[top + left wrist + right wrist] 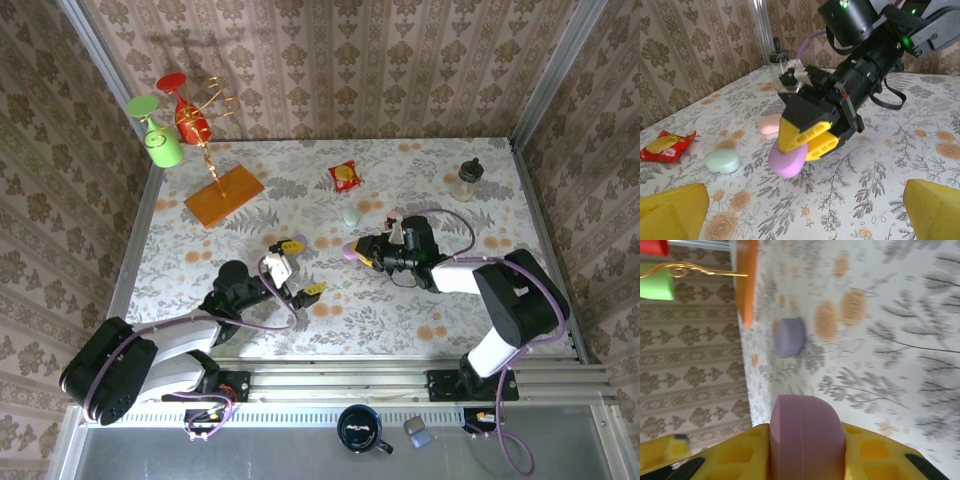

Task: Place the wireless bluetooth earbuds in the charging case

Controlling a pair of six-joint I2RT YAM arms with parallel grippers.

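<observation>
Right gripper was clamped on a lilac-pink charging case. The lid was shut and the case hung just above the table, near its middle. Left gripper had its fingers spread wide and held nothing, facing the held case from the left. The earbuds were too small for us to pick out, and we could not tell whether any sat inside the shut case.

Step in hand, as we judged it: present the case so the lid can be opened.
- In the right wrist view the seam seemed to run between the two yellow fingers, so the squeeze probably pinned lid to base.
- We would regrip on the base half only, then let the free gripper lift the lid slowly, keeping the case level.

Room for moving:
- A mint case and a pink case lay near, beyond the held one.
- A second lilac case lay towards the orange board.
- A snack packet and a small bottle sat farther back.
- The near strip between the arms looked open, and we meant to keep clear of the side rails.
</observation>
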